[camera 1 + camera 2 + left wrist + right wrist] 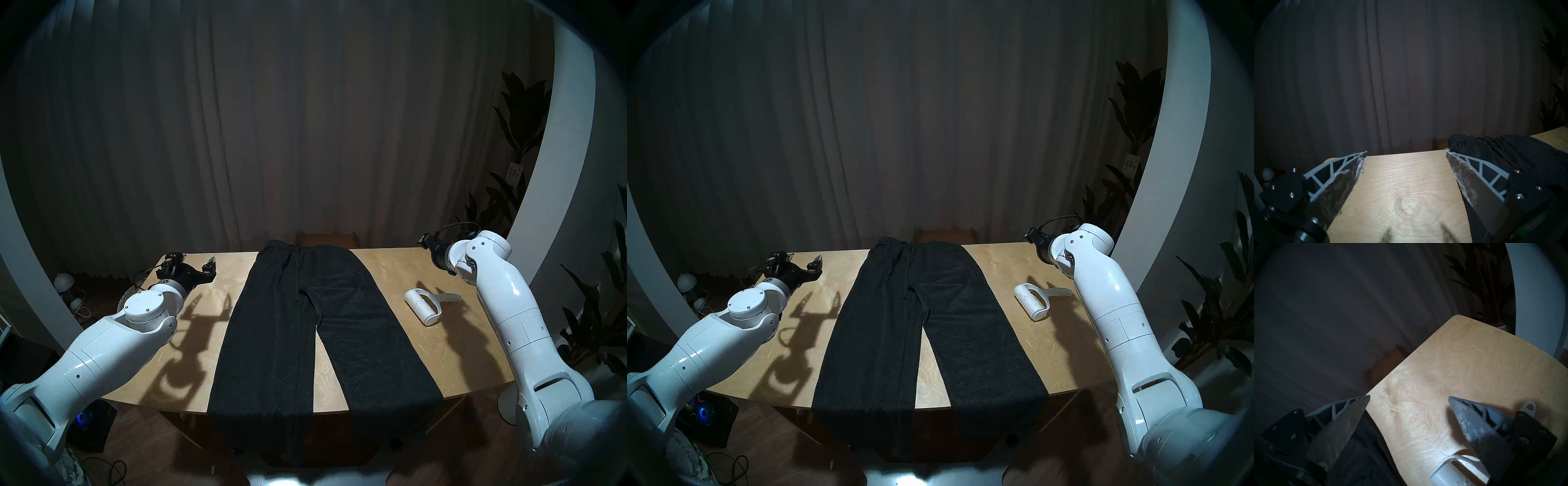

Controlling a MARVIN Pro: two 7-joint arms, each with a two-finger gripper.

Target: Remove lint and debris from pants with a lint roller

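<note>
Clearly the lint roller [429, 305] is a light, rigid piece of white plastic, lying on the worktop [390, 271] just right of the pants [305, 322] and apart from them. Its roll points toward the robot and its stubby handle points right, toward the right arm. I judge the handle the place to take it: stiff, narrow enough for the jaws, and clear of the roll, whose sticky sheet would cling to the fingers. Smooth plastic may slip, so a firm, centred grip seems wise. The pants are soft, limp knit cloth, spread flat with the waist at the far edge and the legs hanging over the near edge; they may bunch under a dragging roller. Any lint on them is too small to make out.

The right tool [1409, 396] stands wide and empty above the roller. The left tool [1406, 151] is likewise wide and empty, beside the waistband.

No brand or writing is legible anywhere.
</note>
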